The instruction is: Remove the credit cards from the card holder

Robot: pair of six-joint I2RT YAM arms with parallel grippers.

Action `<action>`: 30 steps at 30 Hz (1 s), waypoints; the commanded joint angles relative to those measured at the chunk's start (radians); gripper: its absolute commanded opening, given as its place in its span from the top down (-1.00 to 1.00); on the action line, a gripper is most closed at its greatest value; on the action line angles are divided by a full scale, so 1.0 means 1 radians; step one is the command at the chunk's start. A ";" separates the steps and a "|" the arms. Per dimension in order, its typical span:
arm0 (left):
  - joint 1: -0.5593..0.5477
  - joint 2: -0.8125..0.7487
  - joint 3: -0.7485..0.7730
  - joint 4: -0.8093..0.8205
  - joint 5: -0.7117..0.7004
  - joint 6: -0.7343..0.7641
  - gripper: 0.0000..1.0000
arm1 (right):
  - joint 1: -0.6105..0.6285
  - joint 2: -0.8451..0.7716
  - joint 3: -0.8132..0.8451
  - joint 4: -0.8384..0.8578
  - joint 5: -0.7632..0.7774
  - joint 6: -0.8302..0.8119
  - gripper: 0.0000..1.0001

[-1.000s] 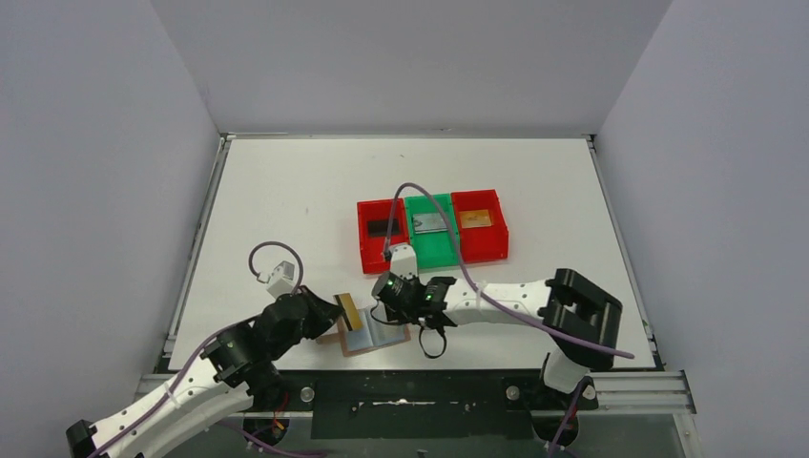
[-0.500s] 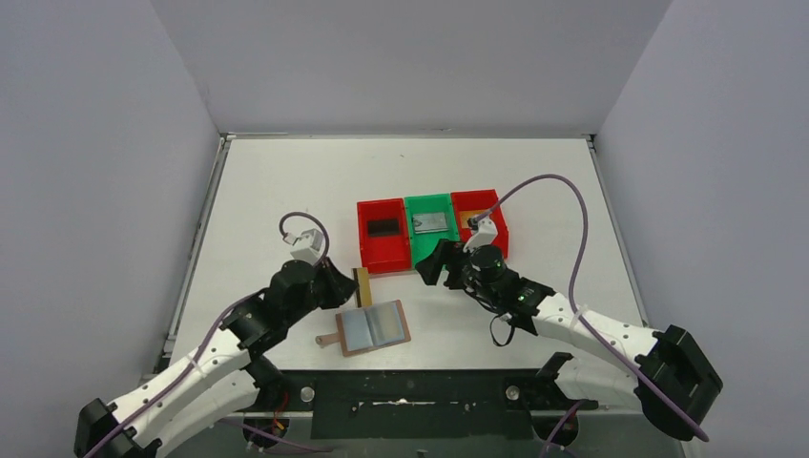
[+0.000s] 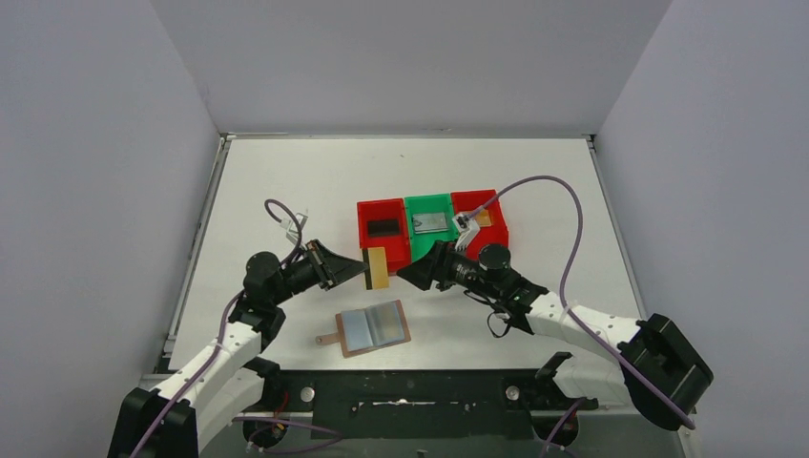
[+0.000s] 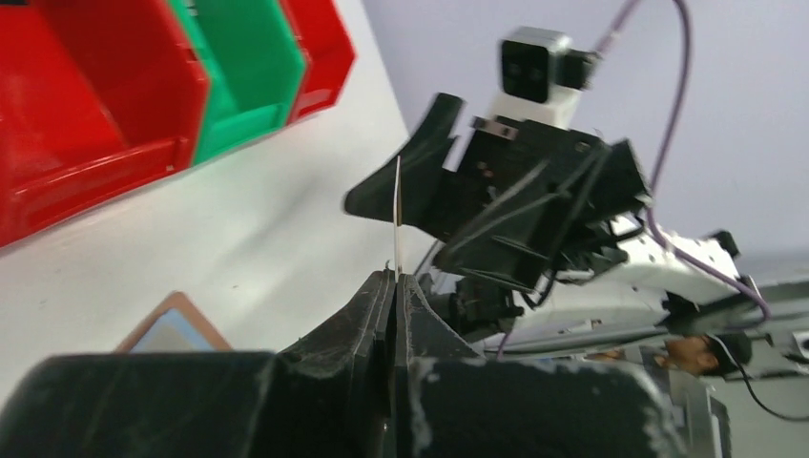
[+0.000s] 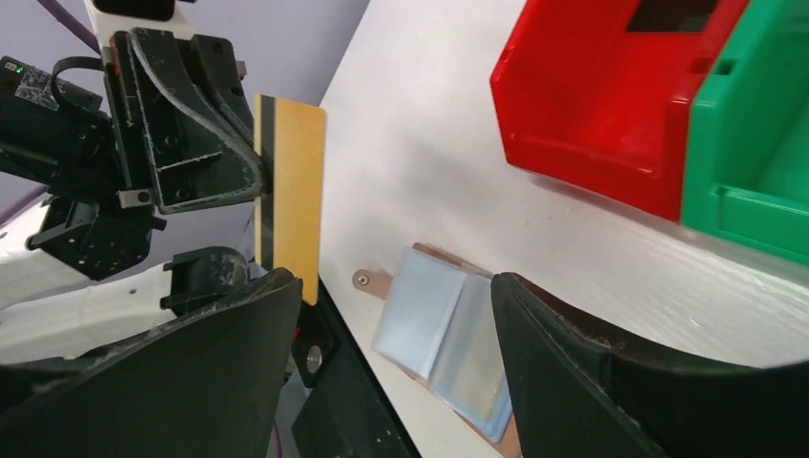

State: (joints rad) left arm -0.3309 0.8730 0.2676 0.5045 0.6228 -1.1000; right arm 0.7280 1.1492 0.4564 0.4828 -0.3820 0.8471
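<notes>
My left gripper (image 3: 361,269) is shut on a gold card with a black stripe (image 3: 376,268) and holds it upright above the table, in front of the left red bin. The card shows edge-on in the left wrist view (image 4: 398,215), above the closed fingertips (image 4: 394,279). My right gripper (image 3: 405,271) is open and faces the card from the right, close to it but not touching. In the right wrist view the card (image 5: 291,205) stands just beyond the right gripper (image 5: 393,281). The card holder (image 3: 374,327) lies open on the table, showing its grey-blue lining (image 5: 448,334).
A row of bins stands behind: a red bin (image 3: 367,250) holding a black card (image 3: 383,227), a green bin (image 3: 431,250) holding a silver card (image 3: 431,222), and a red bin (image 3: 494,243) holding a gold card (image 3: 482,218). The table's front edge lies just below the holder.
My left gripper lifted the gold card up and to the right, away from the holder. My right gripper swung left from the bins and now faces the card.
</notes>
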 commanded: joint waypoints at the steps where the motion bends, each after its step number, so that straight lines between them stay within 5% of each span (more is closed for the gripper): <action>1: 0.003 -0.025 0.025 0.211 0.123 -0.050 1.00 | 0.002 0.061 0.064 0.169 -0.111 0.044 -0.43; 6: 0.001 -0.038 0.026 0.188 0.131 -0.043 1.00 | 0.011 0.097 0.103 0.279 -0.217 0.061 -0.29; 13: 0.000 -0.044 0.024 0.203 0.127 -0.058 1.00 | 0.035 0.142 0.182 0.227 -0.270 0.040 -0.15; 30: -0.001 -0.063 -0.005 0.217 0.103 -0.077 1.00 | 0.042 0.159 0.144 0.322 -0.307 0.088 0.75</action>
State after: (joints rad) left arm -0.3317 0.8246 0.2638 0.6468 0.7303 -1.1744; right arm 0.7620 1.3388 0.6044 0.7109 -0.6636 0.9302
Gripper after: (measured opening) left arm 0.010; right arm 0.178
